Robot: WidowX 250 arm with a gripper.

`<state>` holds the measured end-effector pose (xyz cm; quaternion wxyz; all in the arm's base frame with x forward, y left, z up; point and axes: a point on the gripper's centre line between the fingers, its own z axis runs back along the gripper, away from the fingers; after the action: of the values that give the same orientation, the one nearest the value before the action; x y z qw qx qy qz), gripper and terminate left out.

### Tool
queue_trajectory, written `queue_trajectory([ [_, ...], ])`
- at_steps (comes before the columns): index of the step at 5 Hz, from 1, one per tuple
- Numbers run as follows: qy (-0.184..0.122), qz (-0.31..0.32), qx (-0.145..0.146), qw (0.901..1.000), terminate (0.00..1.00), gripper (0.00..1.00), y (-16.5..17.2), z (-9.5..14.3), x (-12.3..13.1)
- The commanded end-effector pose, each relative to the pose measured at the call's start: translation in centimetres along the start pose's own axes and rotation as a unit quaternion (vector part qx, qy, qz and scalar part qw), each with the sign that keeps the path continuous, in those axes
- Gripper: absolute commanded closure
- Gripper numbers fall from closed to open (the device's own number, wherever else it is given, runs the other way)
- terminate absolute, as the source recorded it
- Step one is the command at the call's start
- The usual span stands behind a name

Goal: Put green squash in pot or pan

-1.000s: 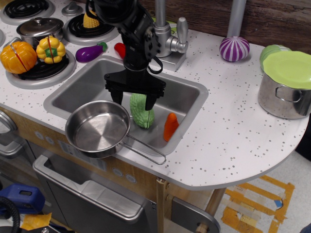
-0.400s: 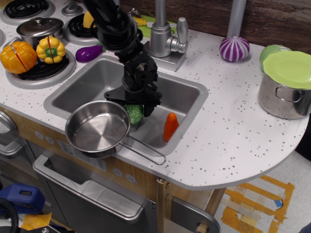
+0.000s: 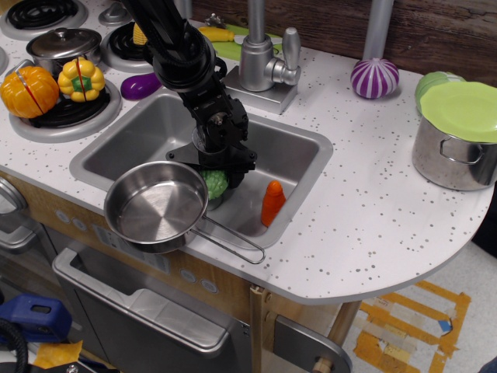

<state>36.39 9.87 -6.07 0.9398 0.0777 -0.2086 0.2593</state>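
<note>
The green squash [image 3: 216, 185] lies in the steel sink, just right of the pan, and only its lower bumpy end shows. My black gripper [image 3: 217, 172] is lowered straight onto it, its jaws on either side of the squash; the arm hides the contact, so the grip is unclear. The shallow shiny steel pan [image 3: 155, 206] rests on the sink's front left rim, empty, with its wire-loop handle [image 3: 233, 239] pointing right along the counter edge.
An orange carrot toy [image 3: 272, 203] stands in the sink right of the squash. The faucet [image 3: 264, 58] is behind the sink. A purple eggplant [image 3: 141, 85], a small lidded pot [image 3: 62, 44] and toy vegetables sit on the stove at left. A steel pot with a lime-green lid [image 3: 458, 132] is at right.
My gripper came down from above the squash into the sink and now straddles it. The squash, first fully visible, is mostly hidden under the gripper. The pan and carrot have not moved.
</note>
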Motion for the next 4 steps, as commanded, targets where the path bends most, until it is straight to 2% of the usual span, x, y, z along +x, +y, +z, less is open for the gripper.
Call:
queue_trajectory([
  [1, -0.009, -0.028, 0.027, 0.9992, 0.0, 1.0, 0.7, 2.2, 2.8],
  [3, -0.002, -0.087, 0.08, 0.9929, 0.0, 1.0, 2.7, 7.0, 5.7],
  [4, 0.018, -0.103, 0.103, 0.9892, 0.0, 1.0, 3.2, 9.6, 6.2],
])
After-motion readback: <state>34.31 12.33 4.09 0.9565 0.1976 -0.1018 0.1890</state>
